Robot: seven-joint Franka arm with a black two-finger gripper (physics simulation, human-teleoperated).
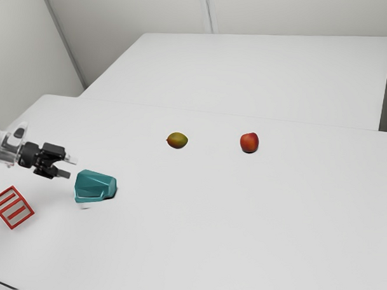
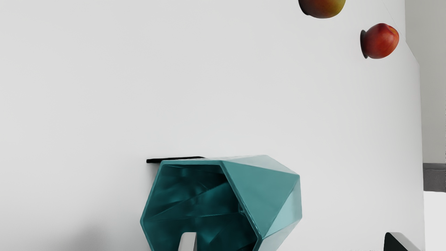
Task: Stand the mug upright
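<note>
The black two-finger gripper [image 1: 69,167], its fingers spread wide and holding nothing, is near the open mouth of the glossy teal faceted mug [image 1: 95,187], which lies tipped over.

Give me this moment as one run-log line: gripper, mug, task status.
gripper: open, near mug | mug: lying on its side, mouth toward gripper | grasp: none | task: mug not upright
</note>
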